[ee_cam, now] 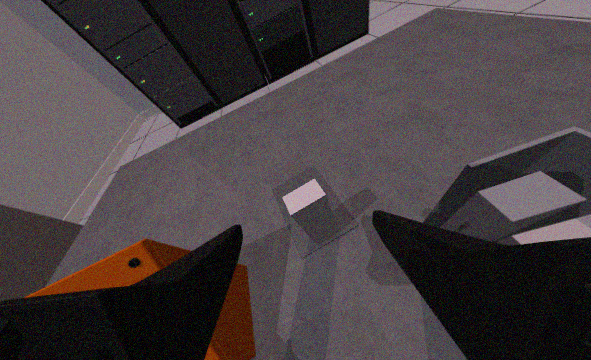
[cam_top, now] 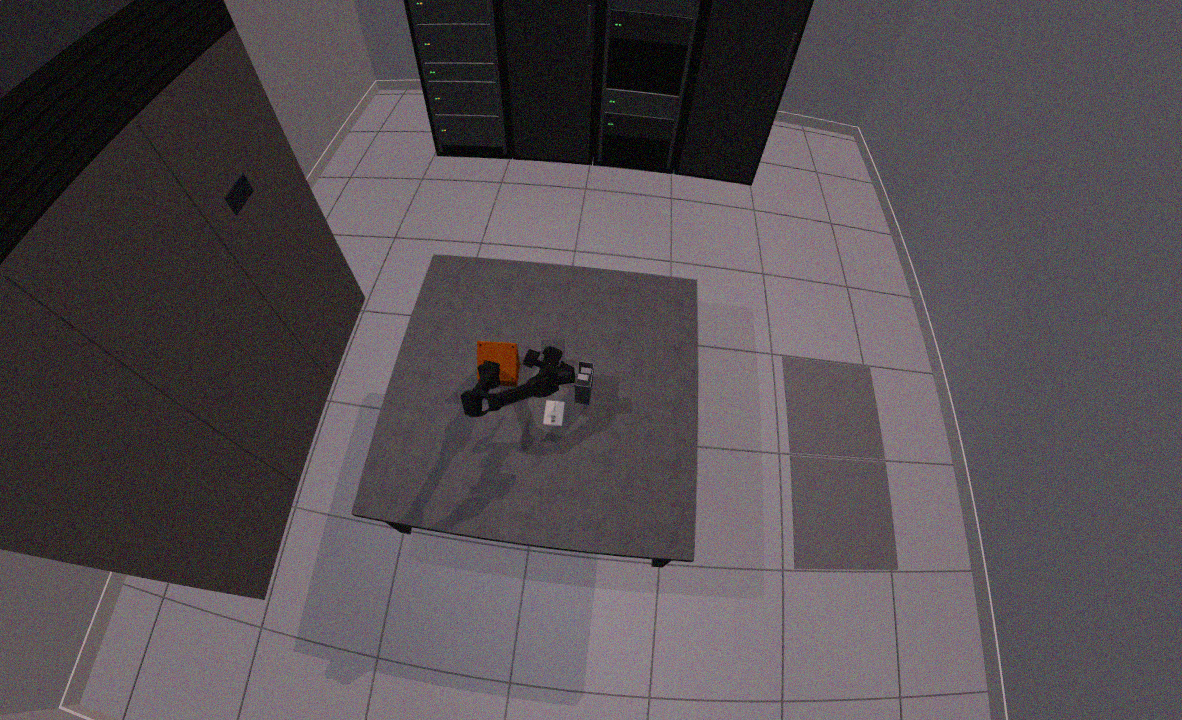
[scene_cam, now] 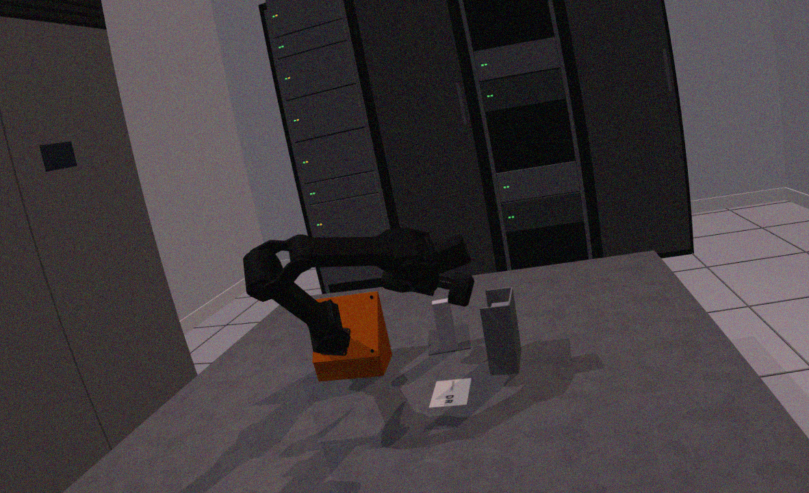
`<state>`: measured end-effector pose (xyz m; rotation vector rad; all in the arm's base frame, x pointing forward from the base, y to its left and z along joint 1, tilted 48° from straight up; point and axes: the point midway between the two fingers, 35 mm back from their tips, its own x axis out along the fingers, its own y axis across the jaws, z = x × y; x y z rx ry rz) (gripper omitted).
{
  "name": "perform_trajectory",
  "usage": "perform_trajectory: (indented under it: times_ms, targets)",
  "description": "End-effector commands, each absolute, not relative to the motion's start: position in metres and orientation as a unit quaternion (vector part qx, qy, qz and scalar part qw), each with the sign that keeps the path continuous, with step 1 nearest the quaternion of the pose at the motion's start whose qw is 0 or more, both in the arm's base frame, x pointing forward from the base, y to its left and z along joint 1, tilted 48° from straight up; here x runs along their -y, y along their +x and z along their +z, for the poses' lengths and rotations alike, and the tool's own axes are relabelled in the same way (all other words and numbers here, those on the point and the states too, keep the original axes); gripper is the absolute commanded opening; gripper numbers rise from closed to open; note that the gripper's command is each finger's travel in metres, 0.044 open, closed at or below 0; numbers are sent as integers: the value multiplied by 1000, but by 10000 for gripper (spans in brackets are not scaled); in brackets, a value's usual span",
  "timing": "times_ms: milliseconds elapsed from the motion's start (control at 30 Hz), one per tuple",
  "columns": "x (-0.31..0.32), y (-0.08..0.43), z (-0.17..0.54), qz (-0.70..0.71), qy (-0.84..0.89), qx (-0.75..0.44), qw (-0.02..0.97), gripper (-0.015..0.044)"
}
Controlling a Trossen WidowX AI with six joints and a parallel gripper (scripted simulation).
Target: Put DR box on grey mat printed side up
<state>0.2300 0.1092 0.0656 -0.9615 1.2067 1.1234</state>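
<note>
White card reading DR lying nearest, apparently naming wanted part. Grey bin keeping other boxes upright. Beyond, single box, probably DR, standing on end on mat, likely awaiting tipping. Fingers spreading wide, gripping nothing. Lone box's print not showing; bin contents partly cut off in wrist view; arm hiding mat from above.

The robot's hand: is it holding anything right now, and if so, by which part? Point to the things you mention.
Nothing is held; the hand (ee_cam: 307, 223) is open, with only air between its fingers.
</note>
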Motion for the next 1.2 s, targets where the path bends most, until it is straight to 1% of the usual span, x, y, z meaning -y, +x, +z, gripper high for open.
perform_trajectory:
  times_ms: [0,1167]
  targets:
    - [-105,230,64,483,-411,-513,578,440]
    - [-67,236,28,482,-412,-514,578,440]
